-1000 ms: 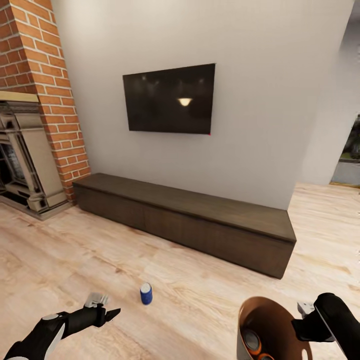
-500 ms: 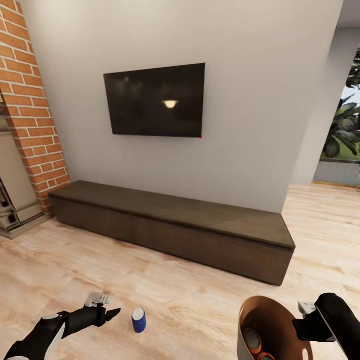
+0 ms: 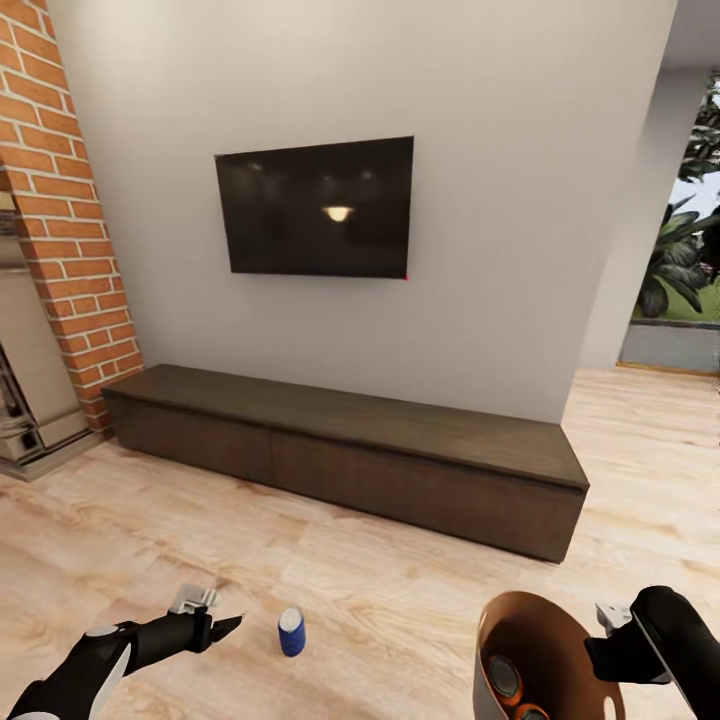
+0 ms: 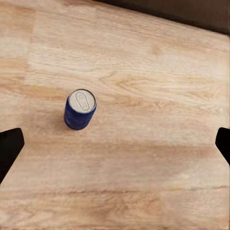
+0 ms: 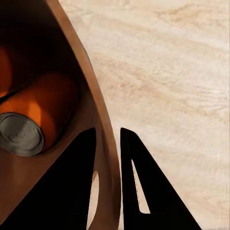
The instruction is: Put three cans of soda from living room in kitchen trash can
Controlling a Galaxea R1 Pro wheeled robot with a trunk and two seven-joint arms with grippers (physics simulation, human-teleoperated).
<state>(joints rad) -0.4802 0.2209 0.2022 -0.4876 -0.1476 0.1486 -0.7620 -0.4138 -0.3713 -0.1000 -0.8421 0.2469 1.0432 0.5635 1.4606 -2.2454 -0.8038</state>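
Observation:
A blue soda can (image 3: 291,631) (image 4: 79,109) stands upright on the wood floor, silvery top up. My left gripper (image 3: 226,627) (image 4: 115,146) hovers just left of it, open, with the can ahead of its fingertips (image 4: 9,149) and nothing between them. At the lower right, my right gripper (image 3: 603,648) (image 5: 108,143) is shut on the rim of the copper-brown trash can (image 3: 560,625) (image 5: 101,120), one finger inside and one outside the wall. Two orange cans (image 3: 503,680) (image 5: 40,115) lie inside the trash can.
This is the living room. A long low dark-wood cabinet (image 3: 350,450) runs along the wall under a black television (image 3: 315,207). A red brick column (image 3: 60,200) and fireplace stand at the left. An opening with plants (image 3: 690,260) is at the right.
The camera has swung right, so the brick column and fireplace slid toward the left edge. The blue can now sits lower in the head view, level with my left gripper. Both arms hold their pose.

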